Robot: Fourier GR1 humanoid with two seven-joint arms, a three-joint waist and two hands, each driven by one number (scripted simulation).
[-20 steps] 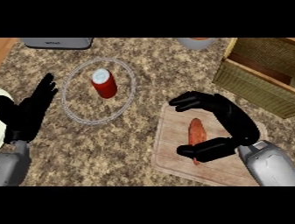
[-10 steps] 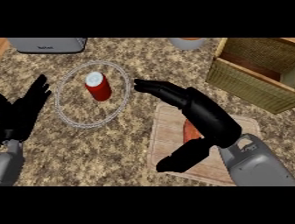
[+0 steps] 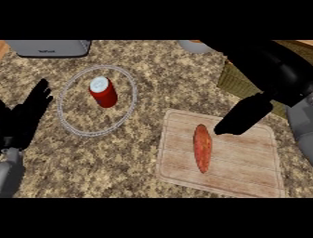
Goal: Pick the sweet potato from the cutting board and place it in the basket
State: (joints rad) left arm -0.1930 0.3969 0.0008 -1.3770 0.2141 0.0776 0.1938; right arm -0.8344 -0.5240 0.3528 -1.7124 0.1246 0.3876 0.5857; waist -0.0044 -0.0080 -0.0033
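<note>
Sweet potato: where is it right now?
Head view, lower right: the sweet potato lies on the cutting board, left of the board's middle, just left of the thumb of the right hand.

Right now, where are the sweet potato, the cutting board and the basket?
sweet potato (image 3: 202, 148): head view, middle of its body.
cutting board (image 3: 248, 160): head view, bare wood to the view's right of the vegetable.
basket (image 3: 236, 80): head view, its woven side wall.
</note>
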